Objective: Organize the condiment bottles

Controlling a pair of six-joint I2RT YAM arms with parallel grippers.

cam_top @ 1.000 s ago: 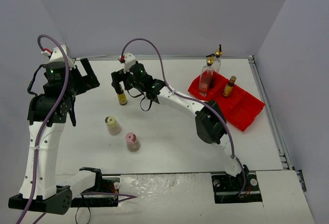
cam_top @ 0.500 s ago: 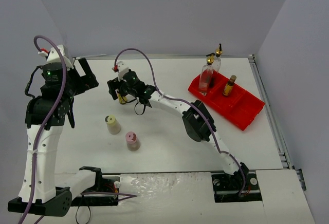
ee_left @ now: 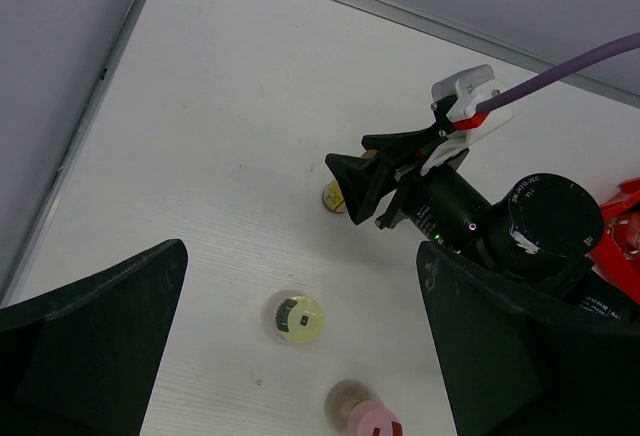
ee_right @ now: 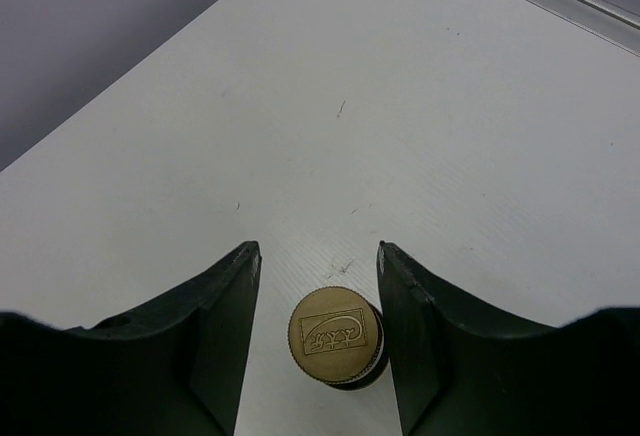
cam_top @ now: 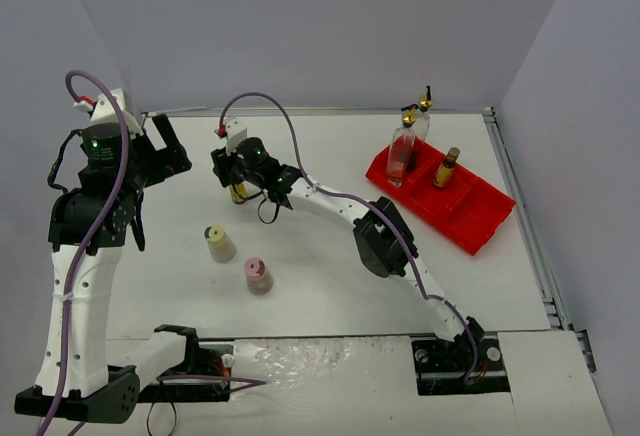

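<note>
The small amber bottle (cam_top: 237, 192) stands upright on the worktop (cam_top: 330, 286), right between the fingers of the right hand (ee_right: 317, 278). From that wrist I look straight down on its round cap (ee_right: 336, 334), with a sliver of bare worktop on the left side only. The hand is spread just wider than the bottle and grips nothing yet.

To me the bottle looks light and rigid, probably glass, so smooth and a bit slippery, and narrow enough at the foot to topple if one finger lands first. I would close on the body just under the cap, both fingers meeting it together.

Back from that hand, towards the arm bases, the squat cream bottle (cam_top: 218, 243) and the pink bottle (cam_top: 258, 275) wait upright. Far out to the hand's right sits the red tray (cam_top: 480, 218), holding two tall clear bottles (cam_top: 402, 151) and the second amber bottle (cam_top: 446, 168).

The left hand (cam_top: 172, 148) hangs raised, off to the right hand's left, its fingers spread wide and holding nothing
</note>
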